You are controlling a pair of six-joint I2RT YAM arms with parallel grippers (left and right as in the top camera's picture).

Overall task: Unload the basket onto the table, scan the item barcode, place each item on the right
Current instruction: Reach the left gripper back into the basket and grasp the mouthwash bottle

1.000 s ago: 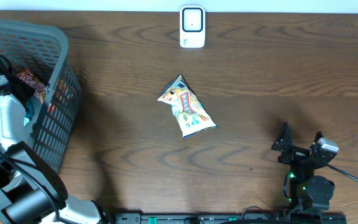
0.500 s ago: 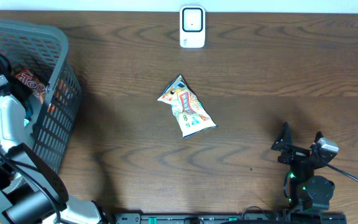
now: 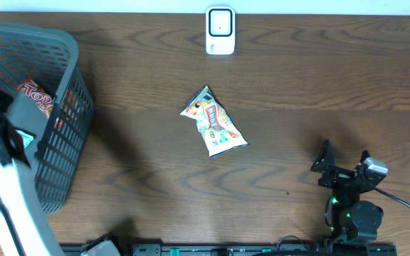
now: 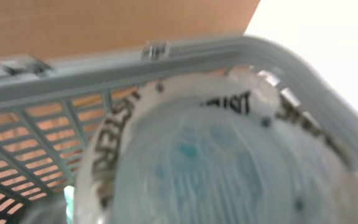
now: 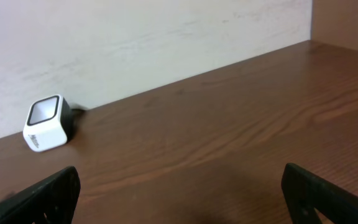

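My right gripper [image 3: 344, 158] stands wide open, holding nothing; the left gripper's jaws are closed on an item; its wrist view shows only a blurred clear packet [image 4: 197, 162] held up over the basket [image 4: 166, 62]; overhead shows the snack bag [image 3: 213, 122] mid-table, well apart from the scanner [image 3: 220, 30].

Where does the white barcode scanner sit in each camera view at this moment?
Overhead: scanner at top centre, near the table's far edge.
Left wrist: not in it; a basket rim and a blurred item fill the view.
Right wrist: scanner at far left, close to the wall.
Shared landmark: the table's far edge below the pale wall.
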